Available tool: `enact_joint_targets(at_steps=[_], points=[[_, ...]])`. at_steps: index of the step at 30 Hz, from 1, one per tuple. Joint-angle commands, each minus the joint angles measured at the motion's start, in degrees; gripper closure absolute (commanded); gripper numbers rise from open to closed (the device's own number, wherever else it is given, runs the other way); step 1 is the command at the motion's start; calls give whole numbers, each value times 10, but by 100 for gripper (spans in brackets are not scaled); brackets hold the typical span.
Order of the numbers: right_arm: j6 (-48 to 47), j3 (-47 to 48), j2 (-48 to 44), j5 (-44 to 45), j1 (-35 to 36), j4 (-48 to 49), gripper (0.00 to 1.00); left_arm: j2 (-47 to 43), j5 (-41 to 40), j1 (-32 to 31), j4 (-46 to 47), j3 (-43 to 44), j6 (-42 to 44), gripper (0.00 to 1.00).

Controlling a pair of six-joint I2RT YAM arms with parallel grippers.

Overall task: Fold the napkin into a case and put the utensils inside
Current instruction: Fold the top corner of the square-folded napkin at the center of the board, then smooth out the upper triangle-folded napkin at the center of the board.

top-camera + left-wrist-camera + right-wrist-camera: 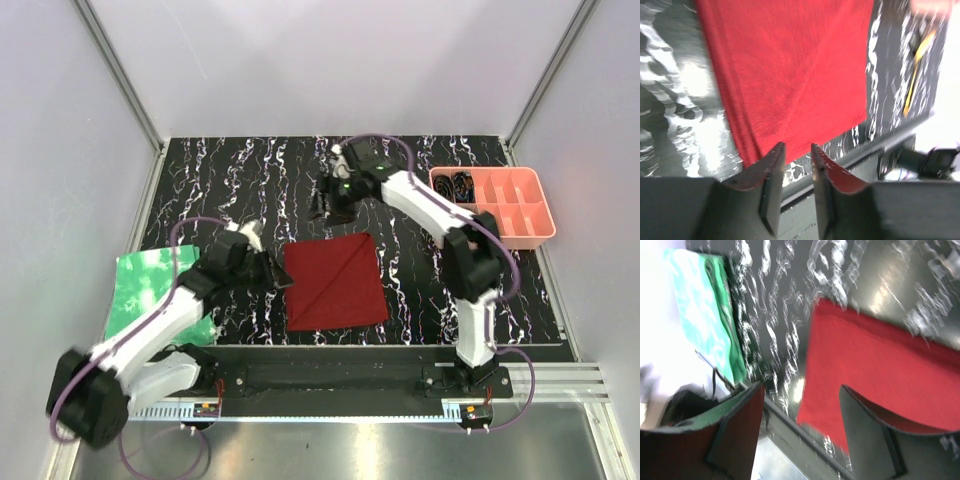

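Note:
The dark red napkin (335,282) lies flat as a square on the black marbled table, with a diagonal crease across it. My left gripper (280,272) hovers at its left edge; in the left wrist view (797,146) the jaws are a narrow gap apart and empty, with the napkin (790,65) just beyond. My right gripper (325,208) is wide open and empty above the napkin's far edge, with the napkin (880,370) below it (801,387). A gold utensil (917,65) lies beyond the napkin's right side; in the top view it is hidden.
A pink compartment tray (520,230) with dark coiled items stands at the back right. A bright green crinkled sheet (150,285) lies at the left edge and shows in the right wrist view (700,320). A black rail (330,355) runs along the near table edge.

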Motion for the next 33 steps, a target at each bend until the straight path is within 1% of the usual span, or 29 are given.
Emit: enact_joint_targets(at_steps=[1, 3, 4, 6, 7, 8, 9, 10, 12, 17, 21, 25, 30, 33], points=[[-10, -154, -120, 30, -36, 30, 31, 120, 113, -27, 79, 14, 20, 73], [0, -206, -151, 28, -49, 73, 35, 143, 121, -33, 110, 8, 11, 75], [5, -251, -156, 15, -54, 87, 40, 148, 127, -35, 123, 2, 8, 76], [18, -291, -167, -3, -69, 134, 45, 163, 131, -40, 133, -5, 6, 77], [22, -328, -168, -12, -74, 154, 47, 167, 131, -41, 134, -11, 7, 77], [34, -342, -167, -26, -77, 186, 56, 170, 129, -41, 132, -15, 8, 78], [36, -352, -163, -30, -79, 196, 61, 175, 121, -41, 130, -21, 12, 78], [40, -366, -158, -36, -86, 204, 65, 178, 117, -41, 128, -32, 13, 78], [45, -379, -144, -43, -92, 228, 70, 183, 104, -41, 124, -45, 18, 79], [46, -377, -127, -51, -118, 245, 71, 181, 66, -41, 106, -85, 29, 79], [50, -361, -126, -45, -137, 243, 65, 183, 57, -41, 107, -102, 31, 80], [57, -336, -109, -60, -138, 248, 64, 181, 48, -41, 101, -99, 38, 80], [60, -305, -74, -56, -139, 247, 65, 184, 44, -41, 99, -99, 39, 80], [59, -287, -55, -42, -146, 247, 69, 185, 40, -41, 103, -109, 37, 80]])
